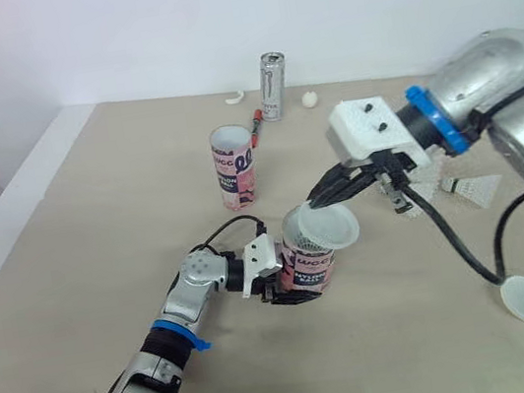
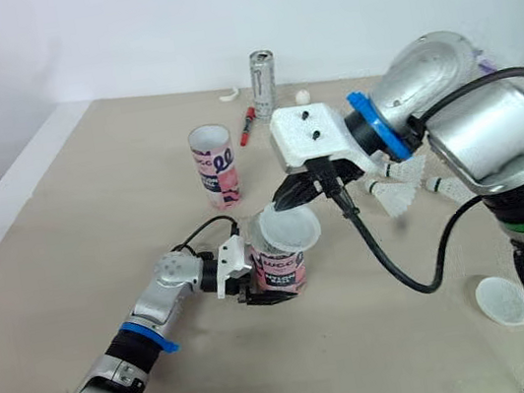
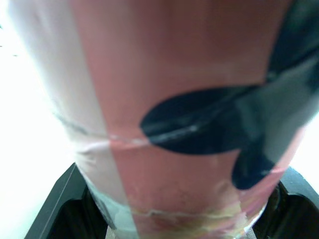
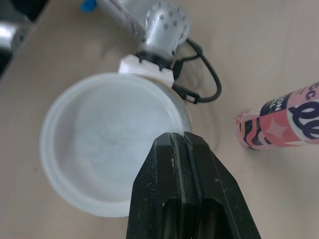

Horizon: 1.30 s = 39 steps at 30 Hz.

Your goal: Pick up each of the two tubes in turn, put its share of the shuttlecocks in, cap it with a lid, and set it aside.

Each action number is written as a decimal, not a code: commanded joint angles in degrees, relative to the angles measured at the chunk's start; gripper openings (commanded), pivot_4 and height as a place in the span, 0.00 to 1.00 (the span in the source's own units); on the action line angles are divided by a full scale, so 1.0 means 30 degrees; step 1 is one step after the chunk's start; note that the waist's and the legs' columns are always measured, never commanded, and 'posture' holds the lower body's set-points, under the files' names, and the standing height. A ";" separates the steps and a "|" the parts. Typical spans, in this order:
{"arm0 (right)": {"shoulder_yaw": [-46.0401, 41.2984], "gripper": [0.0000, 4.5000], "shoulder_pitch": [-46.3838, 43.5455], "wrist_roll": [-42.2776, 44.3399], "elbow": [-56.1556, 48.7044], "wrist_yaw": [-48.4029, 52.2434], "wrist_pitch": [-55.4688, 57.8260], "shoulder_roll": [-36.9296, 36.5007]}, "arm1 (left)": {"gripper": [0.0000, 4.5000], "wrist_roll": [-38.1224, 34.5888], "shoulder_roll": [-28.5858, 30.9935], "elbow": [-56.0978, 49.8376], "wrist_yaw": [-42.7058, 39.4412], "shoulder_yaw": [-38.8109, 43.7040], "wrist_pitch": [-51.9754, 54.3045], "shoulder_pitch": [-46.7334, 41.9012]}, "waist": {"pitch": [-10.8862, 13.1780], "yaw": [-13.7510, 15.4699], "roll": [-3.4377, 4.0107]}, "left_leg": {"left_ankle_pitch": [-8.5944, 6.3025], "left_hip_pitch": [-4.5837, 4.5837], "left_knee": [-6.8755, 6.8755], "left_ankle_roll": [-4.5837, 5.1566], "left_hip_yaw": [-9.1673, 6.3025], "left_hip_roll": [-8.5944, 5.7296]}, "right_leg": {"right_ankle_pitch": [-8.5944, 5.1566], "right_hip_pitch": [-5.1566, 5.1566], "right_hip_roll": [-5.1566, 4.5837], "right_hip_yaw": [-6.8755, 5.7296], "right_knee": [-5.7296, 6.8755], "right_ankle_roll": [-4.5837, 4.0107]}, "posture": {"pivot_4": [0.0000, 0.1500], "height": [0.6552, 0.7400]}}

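Capping step is proceeding. The left tool [image 1: 279, 289] is clamping the pink tube [image 1: 311, 264] near mid-tabletop [image 1: 92, 253]. The right tool [image 4: 174, 144], fingers pinched on the lid [image 1: 331, 226], is holding it partly over the mouth. Next move: centre it and press down. The second tube [image 1: 235, 168] is standing at 11 o'clock, well apart. The tabletop edge is lying near at 6 o'clock.

The pink-and-white cardboard tube [image 1: 309, 261] clasped in the black-fingered left gripper [image 1: 293, 289] bears navy lettering; the round plastic lid [image 4: 99, 144] pinched by the right gripper [image 4: 175, 142] is frosted translucent white.
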 commanded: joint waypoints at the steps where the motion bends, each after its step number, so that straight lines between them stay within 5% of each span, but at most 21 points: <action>1: -0.0174 0.02 -0.0523 -0.0518 0.0163 0.0360 -0.0481 0.0376 | 0.67 0.0993 0.0242 0.0804 0.0281 -0.0481 0.0398 0.0556 | -0.0002 -0.0004 0.0003 | 0.0000 -0.0002 0.0000 0.0000 -0.0001 0.0000 | 0.0000 -0.0001 -0.0001 0.0001 0.0000 0.0000 | 1.00 1.00; 36: -0.0215 0.02 -0.0428 -0.2400 0.0670 0.1761 -0.2034 0.1224 | 0.67 0.1041 0.0467 0.0601 0.0591 -0.0574 0.0584 0.0802 | -0.0003 -0.0007 0.0005 | 0.0005 0.0004 0.0002 -0.0008 0.0001 0.0004 | 0.0008 -0.0003 0.0010 -0.0002 0.0013 -0.0008 | 1.00 1.00; 38: -0.0223 0.18 -0.0378 -0.2288 0.0580 0.1852 -0.1790 0.1175 | 0.67 0.1044 0.0476 0.0602 0.0591 -0.0580 0.0592 0.0799 | -0.0003 -0.0007 0.0006 | 0.0005 0.0004 0.0001 -0.0008 0.0000 0.0004 | 0.0008 -0.0005 0.0010 -0.0003 0.0013 -0.0008 | 1.00 1.00; 39: -0.0258 0.18 -0.0355 -0.2295 0.0580 0.1792 -0.1795 0.1196 | 0.67 0.1046 0.0481 0.0610 0.0599 -0.0577 0.0593 0.0799 | -0.0003 -0.0006 0.0005 | 0.0005 0.0004 0.0001 -0.0008 -0.0001 0.0007 | 0.0008 -0.0006 0.0011 -0.0003 0.0013 -0.0009 | 1.00 1.00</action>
